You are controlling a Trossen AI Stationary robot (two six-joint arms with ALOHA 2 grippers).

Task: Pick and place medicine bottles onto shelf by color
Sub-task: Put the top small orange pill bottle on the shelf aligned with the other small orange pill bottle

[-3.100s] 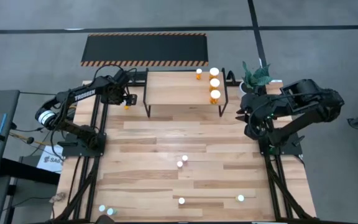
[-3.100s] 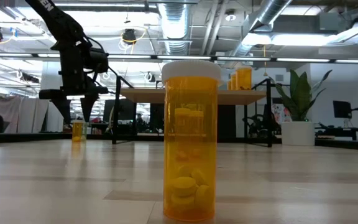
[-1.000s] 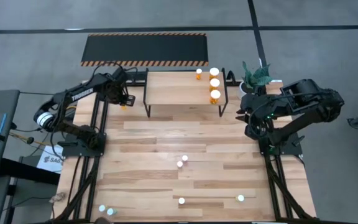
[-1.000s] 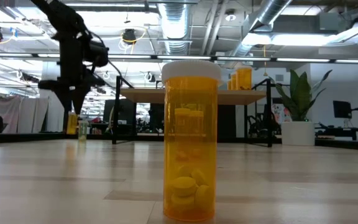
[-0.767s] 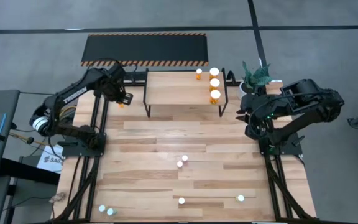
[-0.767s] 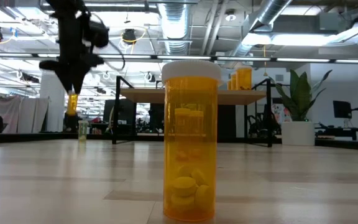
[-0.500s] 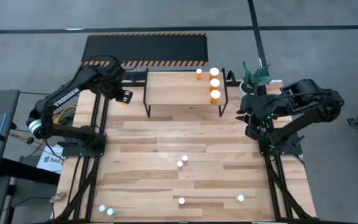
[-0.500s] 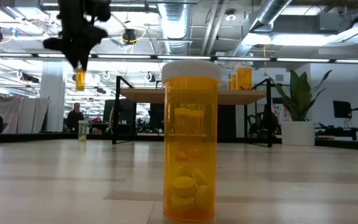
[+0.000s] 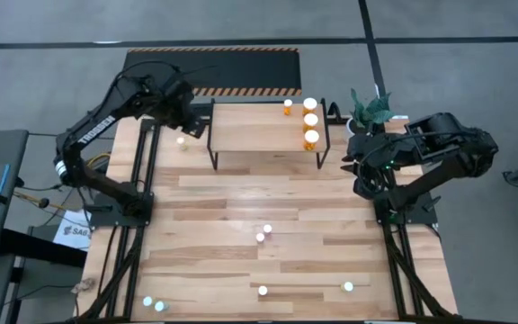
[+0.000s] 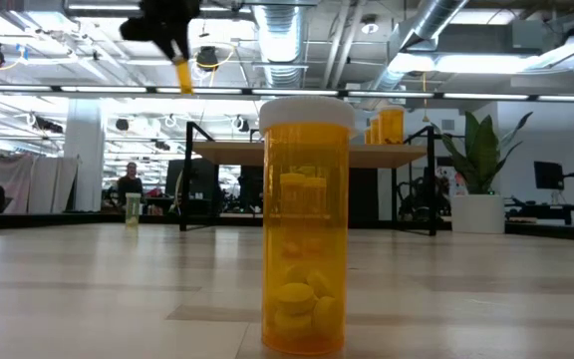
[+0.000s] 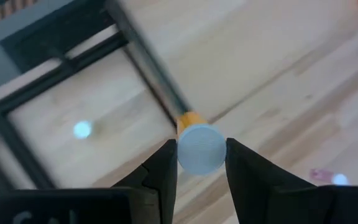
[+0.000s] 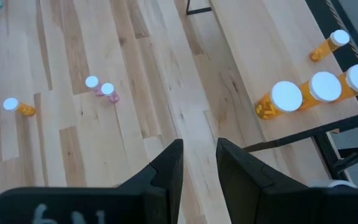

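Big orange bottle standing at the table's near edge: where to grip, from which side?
Grip the orange bottle across its straight body just under the white cap, coming down from above. It stands upright and alone, so fingers likely clear both sides; the cap's wider rim should stop slipping.

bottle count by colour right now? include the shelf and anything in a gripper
Orange bottles: 6 (4 on the shelf, 1 in the left gripper, 1 on the table)
Pinkish bottles: 2
Greenish bottle: 1
Bottles of unclear colour: 3
Total: 12
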